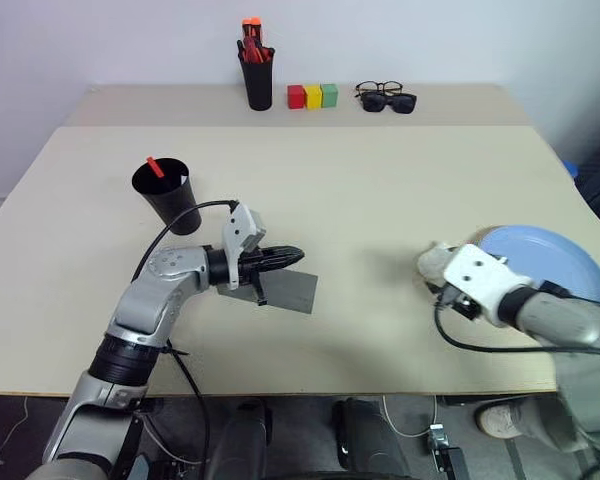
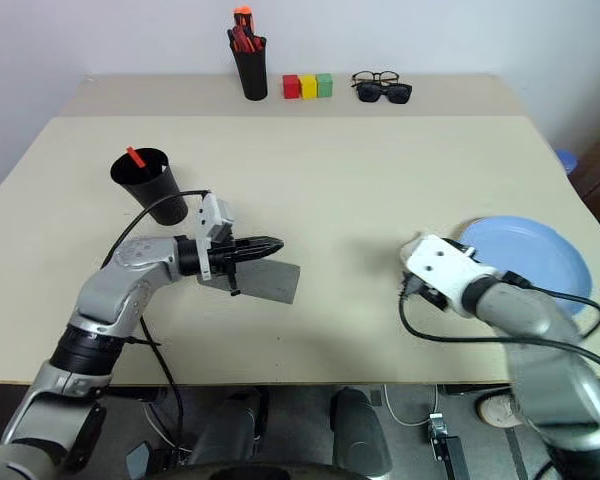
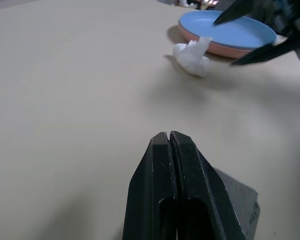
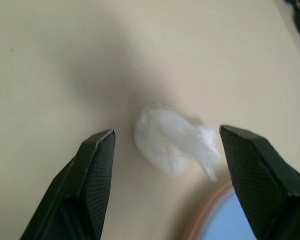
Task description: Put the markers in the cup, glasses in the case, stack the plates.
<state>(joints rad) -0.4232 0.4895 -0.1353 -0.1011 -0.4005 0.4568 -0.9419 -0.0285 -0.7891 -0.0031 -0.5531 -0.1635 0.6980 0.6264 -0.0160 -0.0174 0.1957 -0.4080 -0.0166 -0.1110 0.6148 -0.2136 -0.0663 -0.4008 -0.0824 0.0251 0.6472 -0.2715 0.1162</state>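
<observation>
- 2 grippers over the tan table (image 1: 380, 190), and nearest the front edge it's the left gripper (image 1: 295, 256), fingers pressed tight together with nothing between them, hovering just above the grey case (image 1: 285, 291), which lies closed on the tabletop.
- Over on the right, the right gripper (image 4: 165, 145) has its fingers spread wide and empty, a crumpled white tissue (image 4: 172, 140) lying on the table between them, untouched.
- Just beside that tissue sit the plates (image 3: 227, 34): light blue one on top of the pink one, already stacked.
- Further back on the left, the cup (image 1: 167, 196) stands upright with a red-tipped marker (image 1: 155, 166) poking out of it.
- Along the far edge: a narrow black cup of orange-red markers (image 1: 256, 62), 3 blocks (image 1: 312, 96) in red, yellow and green, then the glasses (image 1: 379, 88) touching black sunglasses (image 1: 388, 102).
</observation>
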